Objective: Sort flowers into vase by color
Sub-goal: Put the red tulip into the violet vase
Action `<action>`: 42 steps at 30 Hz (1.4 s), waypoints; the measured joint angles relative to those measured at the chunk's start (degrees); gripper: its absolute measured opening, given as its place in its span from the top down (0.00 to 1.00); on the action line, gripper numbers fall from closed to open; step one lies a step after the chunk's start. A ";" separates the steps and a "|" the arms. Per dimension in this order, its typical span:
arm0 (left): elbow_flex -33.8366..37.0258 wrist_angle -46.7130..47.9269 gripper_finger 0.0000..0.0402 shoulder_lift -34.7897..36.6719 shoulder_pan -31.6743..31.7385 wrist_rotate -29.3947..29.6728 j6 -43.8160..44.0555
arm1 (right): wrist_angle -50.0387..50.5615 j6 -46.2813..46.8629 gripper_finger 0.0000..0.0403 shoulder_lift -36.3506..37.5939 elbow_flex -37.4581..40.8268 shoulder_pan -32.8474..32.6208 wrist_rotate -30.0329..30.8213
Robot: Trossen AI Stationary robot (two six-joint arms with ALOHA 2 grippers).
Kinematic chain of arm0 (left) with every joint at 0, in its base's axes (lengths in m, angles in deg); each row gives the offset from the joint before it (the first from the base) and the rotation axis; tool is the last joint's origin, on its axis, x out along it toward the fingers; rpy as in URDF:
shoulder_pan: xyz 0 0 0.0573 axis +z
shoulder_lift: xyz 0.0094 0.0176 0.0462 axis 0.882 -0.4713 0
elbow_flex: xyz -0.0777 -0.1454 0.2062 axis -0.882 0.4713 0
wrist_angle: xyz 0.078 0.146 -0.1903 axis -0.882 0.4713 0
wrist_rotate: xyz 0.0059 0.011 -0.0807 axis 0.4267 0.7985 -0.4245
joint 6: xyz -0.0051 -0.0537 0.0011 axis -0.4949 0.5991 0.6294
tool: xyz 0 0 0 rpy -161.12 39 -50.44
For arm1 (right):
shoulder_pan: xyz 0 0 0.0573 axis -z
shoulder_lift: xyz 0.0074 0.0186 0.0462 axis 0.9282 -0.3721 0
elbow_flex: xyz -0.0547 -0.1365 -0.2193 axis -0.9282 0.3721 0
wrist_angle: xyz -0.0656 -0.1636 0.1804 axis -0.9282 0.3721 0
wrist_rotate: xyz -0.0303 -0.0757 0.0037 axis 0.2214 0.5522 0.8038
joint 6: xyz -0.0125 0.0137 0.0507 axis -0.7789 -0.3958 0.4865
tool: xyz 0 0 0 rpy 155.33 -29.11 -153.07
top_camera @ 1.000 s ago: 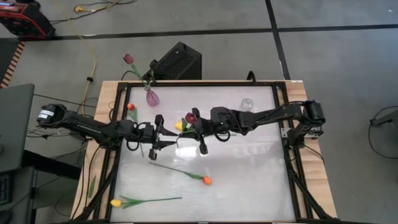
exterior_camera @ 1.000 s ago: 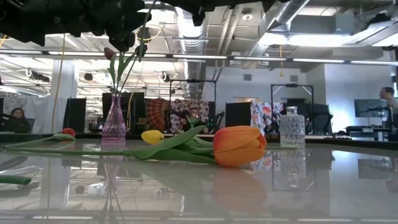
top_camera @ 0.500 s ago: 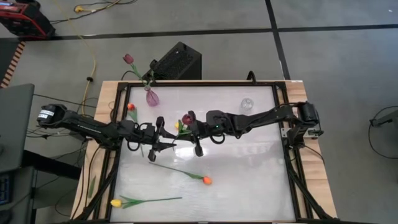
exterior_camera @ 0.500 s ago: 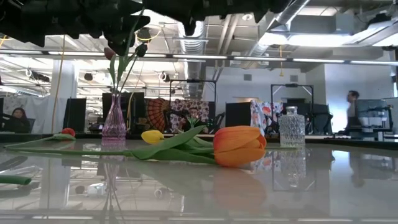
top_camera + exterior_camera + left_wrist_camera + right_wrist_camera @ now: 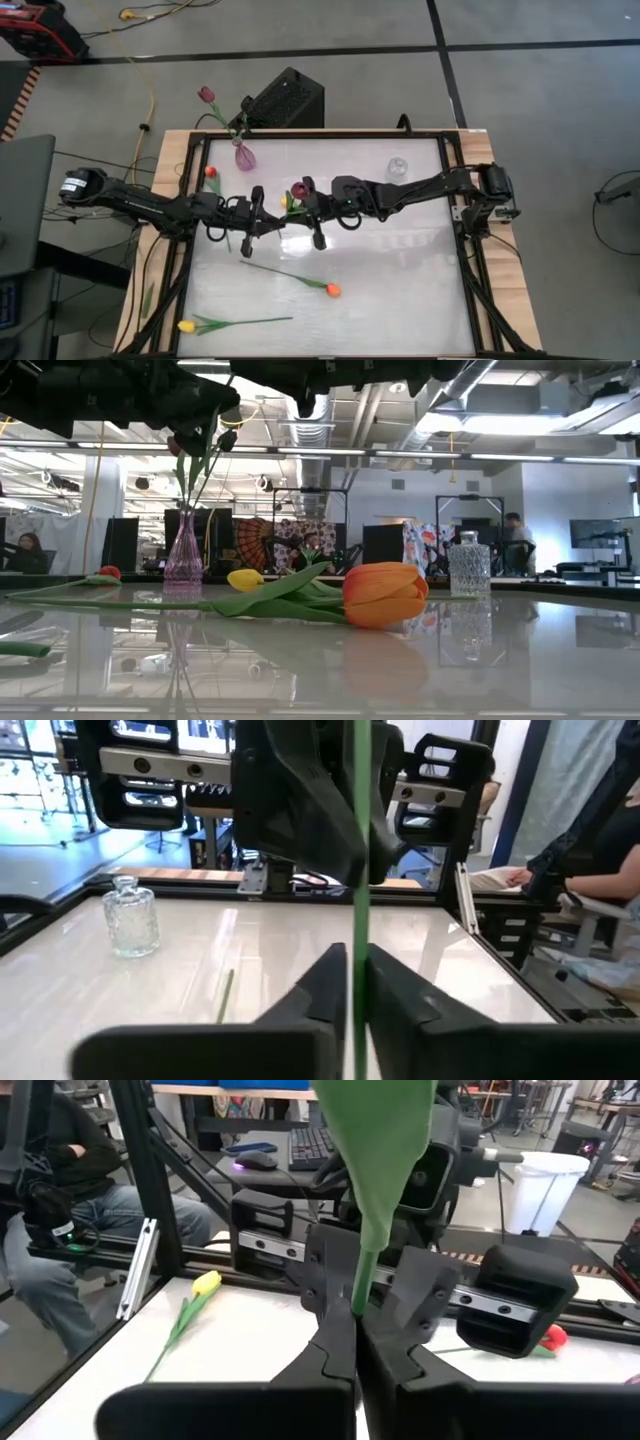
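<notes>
Handover underway above mid-table: left end effector (image 5: 262, 224), open a moment ago, now clamps the maroon tulip's (image 5: 299, 189) stem, right end effector (image 5: 312, 213) also clenched on it; right release looks due.

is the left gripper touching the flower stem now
Touching. In the left wrist view, the left gripper has its fingers pressed against both sides of the green stem.

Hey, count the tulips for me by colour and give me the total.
Maroon tulips: 2
Yellow tulips: 2
Orange-red tulips: 2
Total: 6
</notes>
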 joint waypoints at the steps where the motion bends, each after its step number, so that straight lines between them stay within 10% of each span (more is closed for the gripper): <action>1: 0.00 0.01 0.98 0.00 0.01 -0.02 -0.35 | 0.00 0.00 0.93 0.00 0.00 0.00 0.00; 12: 0.00 0.04 0.99 0.00 0.03 0.19 -0.78 | -0.08 2.76 0.82 0.00 0.00 0.54 -0.10; 24: -7.36 13.35 1.00 7.46 0.66 3.09 -7.18 | 17.19 0.91 0.48 8.03 -0.02 2.79 -0.11; 42: -18.83 29.20 1.00 31.58 2.82 45.93 -28.34 | 23.18 -1.97 0.46 7.72 3.68 2.40 -0.09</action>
